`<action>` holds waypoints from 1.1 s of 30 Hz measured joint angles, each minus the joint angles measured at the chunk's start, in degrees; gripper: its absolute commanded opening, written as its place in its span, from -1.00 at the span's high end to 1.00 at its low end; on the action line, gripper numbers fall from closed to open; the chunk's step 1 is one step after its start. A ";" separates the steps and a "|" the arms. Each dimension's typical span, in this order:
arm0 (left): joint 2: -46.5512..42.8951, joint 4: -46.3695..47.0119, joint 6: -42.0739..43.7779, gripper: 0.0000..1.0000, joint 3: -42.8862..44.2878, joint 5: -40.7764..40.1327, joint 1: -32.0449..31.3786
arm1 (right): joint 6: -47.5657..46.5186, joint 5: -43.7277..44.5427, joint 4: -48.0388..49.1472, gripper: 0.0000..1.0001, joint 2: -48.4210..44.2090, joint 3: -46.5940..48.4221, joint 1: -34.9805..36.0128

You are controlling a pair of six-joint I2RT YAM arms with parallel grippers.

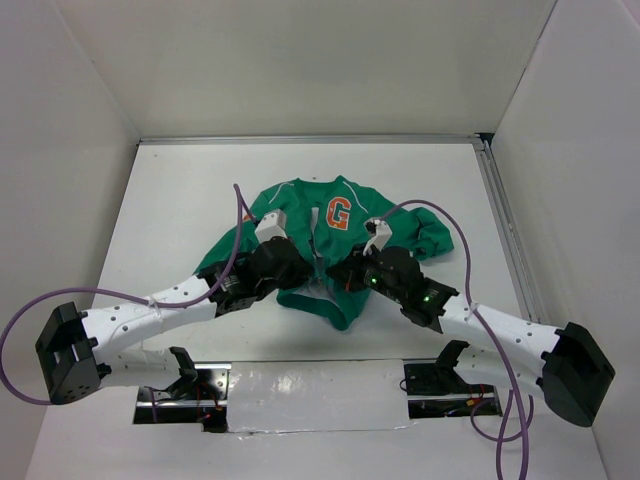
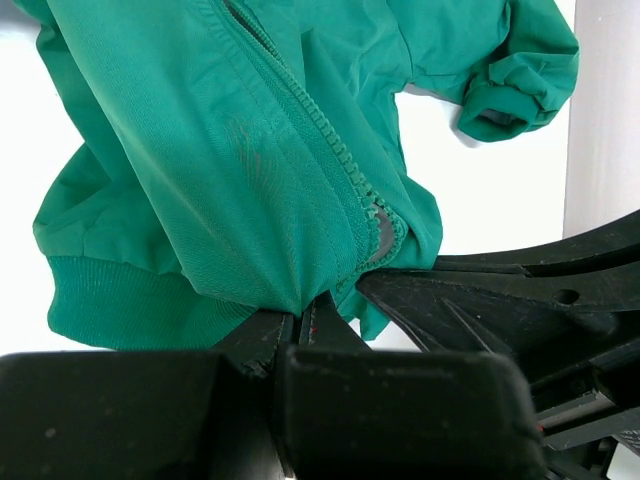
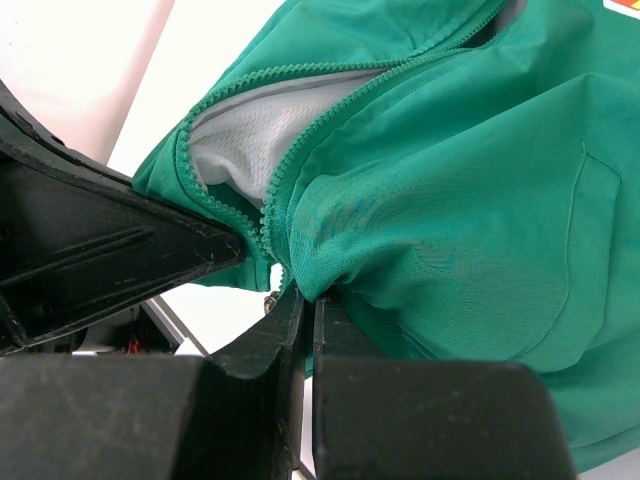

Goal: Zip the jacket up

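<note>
Here the left tool [image 2: 305, 318] and right tool [image 3: 303, 300] each clamp a front edge of the green fabric jacket [image 1: 300, 210] on the white desk [image 1: 180, 190]; black wrists [image 1: 275, 270] cover its lower sides from above.

A green jacket [image 2: 200, 150] is seen spread over the white bench [image 2: 490, 190], with its zipper [image 2: 320, 130] running diagonally from the top down to the middle. A small grey tab [image 2: 380, 232] is shown at the zipper's lower end. The fabric just below that end is pinched between the closed jaws of the left gripper [image 2: 305, 315]. A ribbed hem [image 2: 110, 300] is visible at the lower left and a sleeve cuff [image 2: 520, 95] at the upper right. A black pointed part [image 2: 520, 300] is seen entering from the right, its tip touching the jacket beside the tab.
</note>
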 measured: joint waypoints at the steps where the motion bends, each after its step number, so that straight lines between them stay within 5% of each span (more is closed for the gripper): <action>1: 0.00 0.07 0.02 1.00 0.00 -0.02 0.00 | -0.02 -0.02 -0.02 1.00 -0.11 0.00 -0.07; 33: -4.57 13.53 11.93 1.00 -7.23 8.28 0.13 | -0.87 -3.96 -0.31 1.00 -1.20 0.02 -1.86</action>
